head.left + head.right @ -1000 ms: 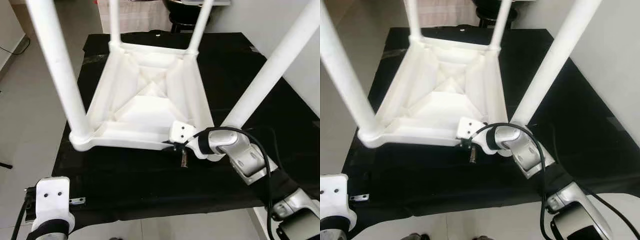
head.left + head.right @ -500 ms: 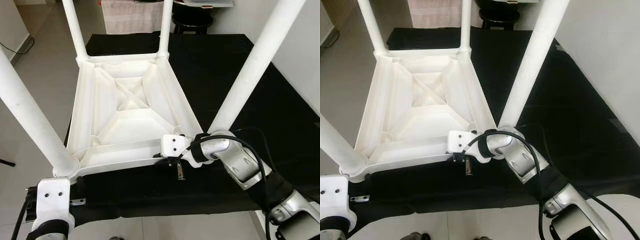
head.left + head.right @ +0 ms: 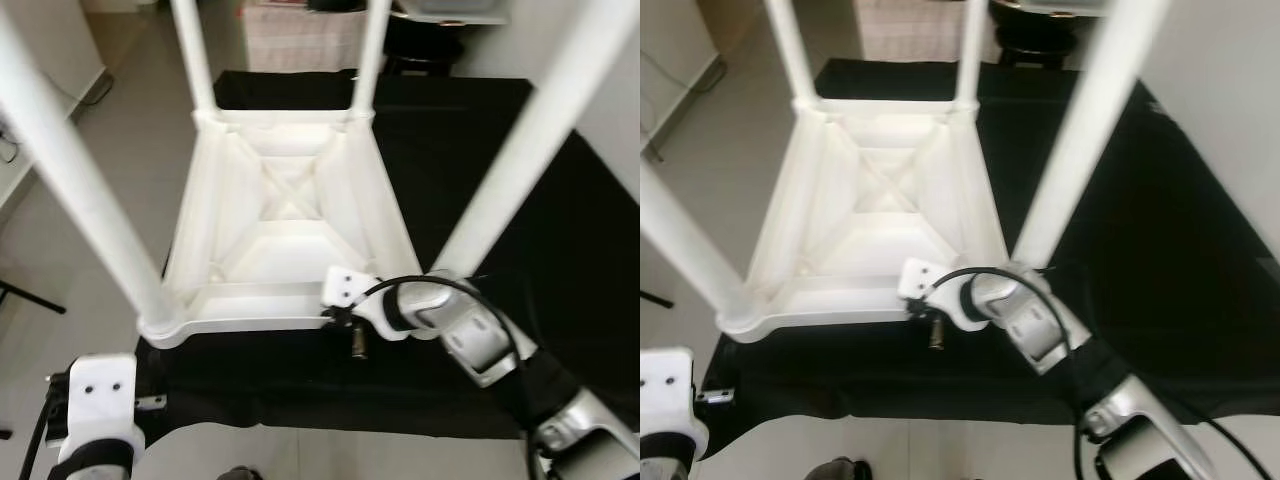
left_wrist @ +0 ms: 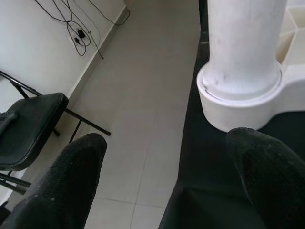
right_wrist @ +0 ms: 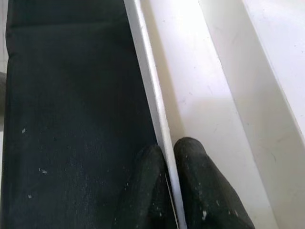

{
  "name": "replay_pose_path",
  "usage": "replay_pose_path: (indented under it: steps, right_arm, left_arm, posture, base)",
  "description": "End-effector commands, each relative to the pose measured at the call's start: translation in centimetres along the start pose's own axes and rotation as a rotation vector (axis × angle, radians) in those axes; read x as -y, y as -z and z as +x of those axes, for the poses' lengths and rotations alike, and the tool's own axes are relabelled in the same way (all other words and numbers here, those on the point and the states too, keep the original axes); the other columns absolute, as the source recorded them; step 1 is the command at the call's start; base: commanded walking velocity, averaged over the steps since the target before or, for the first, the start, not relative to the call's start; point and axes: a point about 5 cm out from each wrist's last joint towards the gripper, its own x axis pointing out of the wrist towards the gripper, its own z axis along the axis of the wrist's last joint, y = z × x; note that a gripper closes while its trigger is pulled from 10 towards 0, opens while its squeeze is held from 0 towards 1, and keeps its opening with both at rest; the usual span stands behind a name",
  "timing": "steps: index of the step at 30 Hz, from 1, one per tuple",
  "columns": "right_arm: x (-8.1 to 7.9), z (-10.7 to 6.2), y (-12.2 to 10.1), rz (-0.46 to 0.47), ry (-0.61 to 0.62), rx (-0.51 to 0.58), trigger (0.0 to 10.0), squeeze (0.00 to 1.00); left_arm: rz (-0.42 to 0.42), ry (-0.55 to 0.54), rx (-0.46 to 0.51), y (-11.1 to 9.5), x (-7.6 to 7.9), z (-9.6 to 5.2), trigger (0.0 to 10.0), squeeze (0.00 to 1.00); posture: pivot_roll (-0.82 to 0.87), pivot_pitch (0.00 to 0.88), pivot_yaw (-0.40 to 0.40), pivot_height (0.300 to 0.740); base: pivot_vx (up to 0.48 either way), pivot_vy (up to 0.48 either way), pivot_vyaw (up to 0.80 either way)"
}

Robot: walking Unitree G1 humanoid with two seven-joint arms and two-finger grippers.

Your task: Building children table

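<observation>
Black cloth [image 3: 520,230] | upturned white plastic table [image 3: 285,235], 4 round legs | right pincer [image 5: 170,157] clamps rim | left pincer [image 4: 167,157] apart

A black cloth [image 3: 480,150] covers the bench top (wrinkled near its front edge), with pale floor tiles [image 4: 143,105] around it. A black folding chair [image 4: 24,129] stands beside a white wall [image 4: 43,52], where dark cables [image 4: 78,24] trail down to the floor.

The upturned white plastic children's table [image 3: 285,240] lies on the black cloth-covered bench [image 3: 520,240]. The right end effector [image 5: 166,191] straddles its near rim. The left end effector [image 4: 167,186] sits before the table's near-left leg [image 4: 245,47].
</observation>
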Motion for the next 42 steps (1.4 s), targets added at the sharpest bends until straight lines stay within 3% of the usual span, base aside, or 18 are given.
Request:
replay_pose_path:
  steps: [1, 6, 10, 11, 12, 13, 14, 17, 26, 27, 30, 31, 32, 33, 36, 38, 40, 42]
  right_arm:
    - [1.2, -1.6, 2.0, 0.093, 0.098, -0.071, 10.0, 0.00]
    - [0.9, -2.6, 3.1, 0.127, 0.099, -0.120, 10.0, 0.00]
    - [-1.0, -3.3, 3.6, 0.168, 0.029, -0.152, 10.0, 0.00]
    - [-1.9, -3.2, 3.3, 0.180, -0.003, -0.142, 10.0, 0.20]
    - [-1.9, -3.2, 3.3, 0.180, -0.003, -0.142, 10.0, 0.20]
    - [-2.1, -3.1, 3.0, 0.185, -0.009, -0.124, 10.0, 0.87]
    - [-2.3, -2.9, 2.6, 0.192, -0.012, -0.100, 10.0, 1.00]
    - [-2.1, -2.3, 0.6, 0.243, 0.009, 0.066, 10.0, 1.00]
    - [-1.9, -3.3, -1.4, 0.244, -0.002, 0.249, 10.0, 1.00]
    - [-2.1, -3.8, -2.2, 0.253, -0.012, 0.340, 10.0, 0.97]
    - [-2.1, -4.2, -2.8, 0.264, -0.006, 0.411, 10.0, 0.97]
    - [-2.0, -4.6, -3.1, 0.291, 0.021, 0.486, 10.0, 0.21]
    - [-2.0, -4.6, -3.1, 0.291, 0.021, 0.486, 10.0, 0.21]
    - [-1.9, -4.9, -3.3, 0.317, 0.064, 0.531, 10.0, 0.00]
    - [-2.0, -4.8, -2.8, 0.373, 0.231, 0.624, 10.0, 0.00]
    - [-2.2, -4.6, -2.5, 0.377, 0.274, 0.621, 10.0, 0.00]
    - [-3.2, -4.1, -0.9, 0.519, 0.313, 0.648, 10.0, 0.00]
    - [-3.4, -4.0, -0.3, 0.561, 0.336, 0.651, 10.0, 0.00]
  left_arm:
    - [0.009, 0.002, -0.022, 0.5, 0.1, 0.0, 10.0, 0.00]
    - [0.009, 0.002, -0.021, 0.5, 0.1, 0.0, 10.0, 0.00]
    - [0.012, 0.002, -0.018, 0.4, 0.0, 0.1, 10.0, 0.00]
    - [0.013, 0.002, -0.017, 0.4, 0.0, 0.1, 10.0, 0.00]
    - [0.013, 0.002, -0.017, 0.4, 0.0, 0.1, 10.0, 0.00]
    - [0.013, 0.002, -0.016, 0.4, 0.0, 0.1, 10.0, 0.00]
    - [0.013, 0.002, -0.016, 0.4, 0.0, 0.1, 10.0, 0.00]
    - [0.013, 0.002, -0.011, 0.4, 0.0, 0.3, 10.0, 0.00]
    - [0.013, 0.001, -0.005, 0.3, -0.1, 0.5, 10.0, 0.00]
    - [0.013, 0.007, 0.005, 0.2, -0.1, 0.5, 10.0, 0.00]
    - [0.013, 0.014, 0.015, 0.1, 0.0, 0.5, 10.0, 0.00]
    - [0.020, 0.029, 0.024, 0.0, 0.2, 0.3, 10.0, 0.00]
    - [0.020, 0.029, 0.024, 0.0, 0.2, 0.3, 10.0, 0.00]
    - [0.026, 0.041, 0.030, 0.0, 0.3, 0.2, 10.0, 0.00]
    - [0.048, 0.079, 0.040, 0.1, 0.5, -0.5, 10.0, 0.00]
    - [0.058, 0.088, 0.041, 0.2, 0.6, -0.7, 10.0, 0.00]
    - [0.086, 0.109, 0.040, 0.3, 0.6, -1.3, 10.0, 0.00]
    - [0.095, 0.115, 0.040, 0.3, 0.7, -1.4, 10.0, 0.00]
  posture:
    - [0.10, 0.151, -0.066, 0.740]
    - [0.10, 0.150, -0.065, 0.740]
    - [0.10, 0.148, -0.063, 0.740]
    - [0.10, 0.147, -0.062, 0.740]
    - [0.10, 0.147, -0.062, 0.740]
    - [0.10, 0.147, -0.062, 0.740]
    - [0.10, 0.145, -0.061, 0.740]
    - [0.10, 0.143, -0.062, 0.740]
    - [0.10, 0.135, -0.062, 0.740]
    - [0.10, 0.130, -0.063, 0.740]
    - [0.09, 0.128, -0.064, 0.740]
    - [0.09, 0.127, -0.064, 0.740]
    - [0.09, 0.127, -0.064, 0.740]
    - [0.09, 0.127, -0.064, 0.740]
    - [0.08, 0.120, -0.061, 0.740]
    - [0.08, 0.120, -0.061, 0.740]
    - [0.08, 0.118, -0.055, 0.740]
    - [0.08, 0.118, -0.053, 0.740]
  base:
    - [0.000, 0.000, 0.00]
    - [0.000, 0.000, 0.00]
    - [0.000, 0.000, 0.00]
    - [0.000, 0.000, 0.00]
    - [0.000, 0.000, 0.00]
    - [0.000, 0.000, 0.00]
    - [0.000, 0.000, 0.00]
    - [0.000, 0.000, 0.00]
    - [0.000, 0.000, 0.00]
    - [0.000, 0.000, 0.00]
    - [0.000, 0.000, 0.00]
    - [0.000, 0.000, 0.00]
    - [0.000, 0.000, 0.00]
    - [0.000, 0.000, 0.00]
    - [0.000, 0.000, 0.00]
    - [0.000, 0.000, 0.00]
    - [0.000, 0.000, 0.00]
    - [0.000, 0.000, 0.00]
